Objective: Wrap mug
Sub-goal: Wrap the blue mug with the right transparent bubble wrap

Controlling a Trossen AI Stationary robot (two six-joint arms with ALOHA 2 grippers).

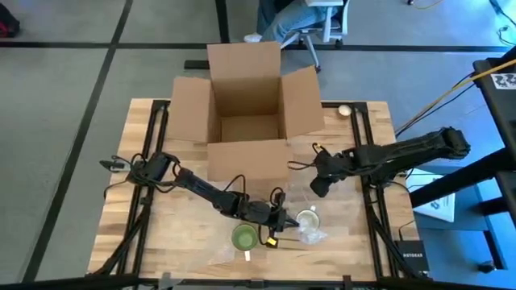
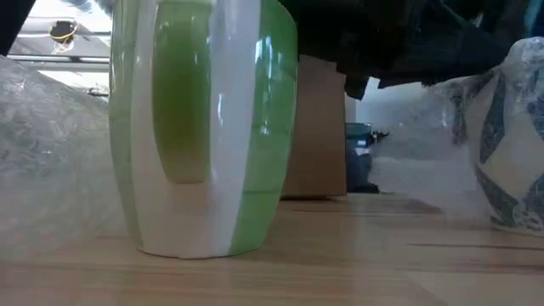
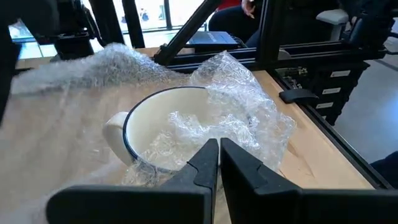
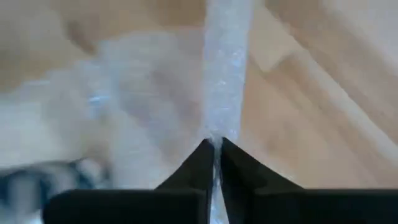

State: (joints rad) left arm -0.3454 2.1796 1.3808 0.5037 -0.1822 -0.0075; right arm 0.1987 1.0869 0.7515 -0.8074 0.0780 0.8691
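The green mug (image 1: 244,237) stands upright near the table's (image 1: 169,234) front edge, its green handle toward the low camera. Just beside it we see a white cup (image 1: 307,217) nested in bubble wrap (image 3: 242,99). The left gripper (image 3: 219,154), fingers together, hovers at that cup. The right gripper (image 4: 214,149) pinches a bubble-wrap strip (image 4: 225,68). Behind stands an open cardboard box (image 1: 246,109).

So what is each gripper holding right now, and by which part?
The right gripper pinches the bubble wrap by a raised fold. The left gripper looks shut on nothing.
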